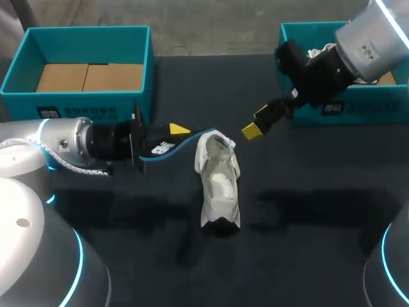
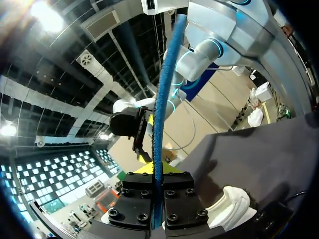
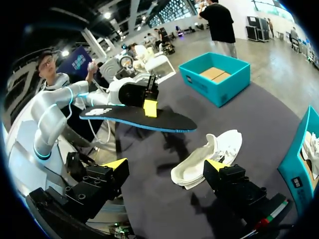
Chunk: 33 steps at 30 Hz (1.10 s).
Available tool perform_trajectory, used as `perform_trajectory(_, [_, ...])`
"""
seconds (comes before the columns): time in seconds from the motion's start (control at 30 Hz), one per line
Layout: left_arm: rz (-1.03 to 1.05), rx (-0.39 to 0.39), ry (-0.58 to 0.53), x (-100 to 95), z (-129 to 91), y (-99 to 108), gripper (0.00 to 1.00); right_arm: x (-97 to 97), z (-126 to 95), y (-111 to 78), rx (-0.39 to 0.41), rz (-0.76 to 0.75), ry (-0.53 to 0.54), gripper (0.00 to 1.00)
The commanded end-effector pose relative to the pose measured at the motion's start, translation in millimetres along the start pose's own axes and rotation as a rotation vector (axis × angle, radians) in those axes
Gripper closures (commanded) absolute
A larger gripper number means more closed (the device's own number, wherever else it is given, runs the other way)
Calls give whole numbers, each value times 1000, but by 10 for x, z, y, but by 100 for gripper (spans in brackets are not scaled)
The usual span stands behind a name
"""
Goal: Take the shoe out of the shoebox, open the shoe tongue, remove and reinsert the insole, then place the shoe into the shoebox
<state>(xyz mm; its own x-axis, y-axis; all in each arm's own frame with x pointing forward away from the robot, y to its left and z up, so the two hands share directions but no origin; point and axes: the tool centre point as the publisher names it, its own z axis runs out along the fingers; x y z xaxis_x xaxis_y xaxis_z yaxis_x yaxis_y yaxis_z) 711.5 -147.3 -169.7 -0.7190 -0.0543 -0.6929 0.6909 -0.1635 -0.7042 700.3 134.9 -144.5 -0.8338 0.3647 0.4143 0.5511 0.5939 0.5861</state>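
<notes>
A white shoe (image 1: 219,182) lies on the dark table with its opening toward the boxes; it also shows as the shoe (image 3: 209,157) and the shoe (image 2: 229,206). My left gripper (image 1: 176,130) is shut on a dark insole with a blue edge (image 1: 163,148), held in the air just left of the shoe's opening. In the left wrist view the insole (image 2: 162,124) runs edge-on out of the left gripper (image 2: 158,172). My right gripper (image 1: 257,121) hangs open, up and to the right of the shoe. In the right wrist view the right gripper (image 3: 167,165) is over the shoe, with the insole (image 3: 144,119) beyond it.
A teal shoebox (image 1: 137,96) with a cardboard floor stands at the back left, also visible as the teal shoebox (image 3: 214,79). A second teal box (image 1: 358,109) at the back right holds something white (image 3: 311,147). Bare dark table lies in front of the shoe.
</notes>
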Motion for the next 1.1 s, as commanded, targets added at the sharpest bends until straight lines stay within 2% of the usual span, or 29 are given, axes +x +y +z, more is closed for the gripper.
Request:
perform_trajectory(0.03, [1, -4, -2, 6, 19, -11, 100, -9, 23, 21, 7, 2, -1, 0])
perform_trajectory(0.3, [1, -4, -2, 6, 19, -11, 100, -9, 23, 21, 7, 2, -1, 0])
perform_trajectory(0.33, [-6, -13, 9, 14, 6, 14, 100, -3, 23, -3, -21, -44, -12, 0])
perform_trajectory(0.37, [-39, 2, 0, 23, 1, 29, 100, 8, 17, -23, -1, -43, -26, 0])
perform_trajectory(0.43, [-56, 0, 3, 44, 2, 35, 100, -2, 21, -85, -28, -94, -36, 0])
perform_trajectory(0.47, [-66, 5, 10, 61, 7, 32, 100, -11, 18, -132, 11, -87, -43, 0])
perform_trajectory(0.53, [-78, 4, 16, 88, 21, 11, 100, -7, 10, -199, -39, -143, -44, 0])
perform_trajectory(0.6, [-107, 6, 18, 115, 34, -5, 100, -7, 19, -266, -12, -184, -39, 0])
perform_trajectory(0.8, [-134, -3, 20, 206, 51, -98, 100, -29, 74, -469, -35, -268, -12, 0])
perform_trajectory(0.87, [-138, -5, 18, 232, 55, -126, 100, -43, 110, -540, -19, -289, -2, 0])
perform_trajectory(0.97, [-135, -2, 12, 274, 66, -158, 100, -51, 169, -602, 21, -330, -5, 0])
perform_trajectory(1.1, [-133, 0, 0, 305, 74, -167, 100, -57, 207, -651, 15, -341, 14, 0])
